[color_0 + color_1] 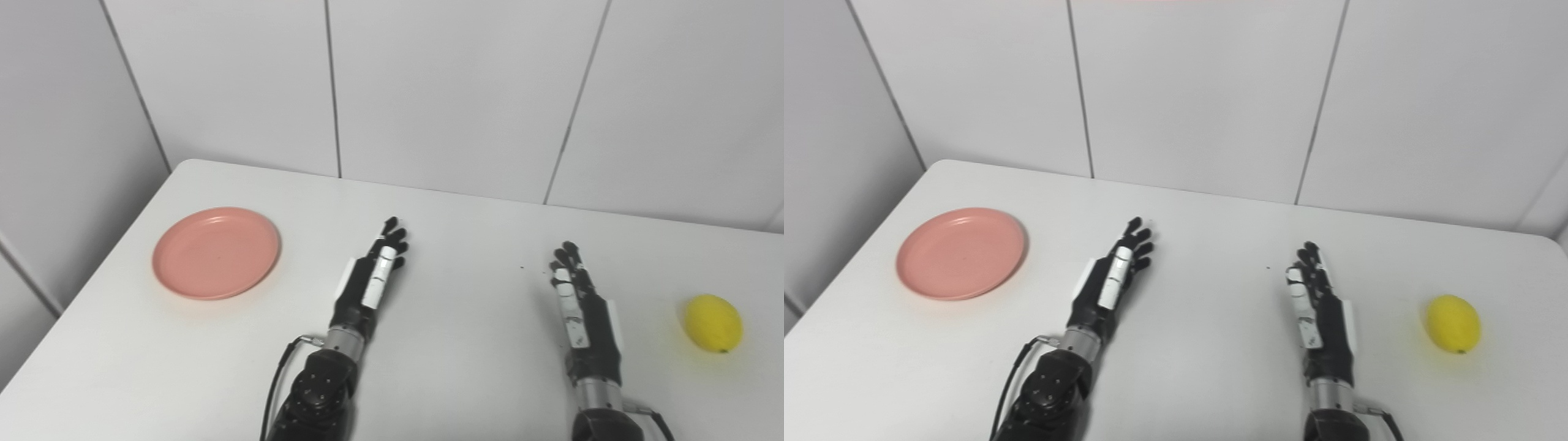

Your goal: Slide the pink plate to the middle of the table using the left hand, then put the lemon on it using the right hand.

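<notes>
A white table [465, 367] stood against pale wall panels. The pink plate [216, 252] lay at the frame's left, the lemon [713, 323] at the far right. Between them, the left hand [375, 269] and right hand [574, 294] held nothing, fingers extended, close together.

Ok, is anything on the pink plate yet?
No. The pink plate is bare on top; the lemon lies far right. What is under the plate is hidden.
</notes>
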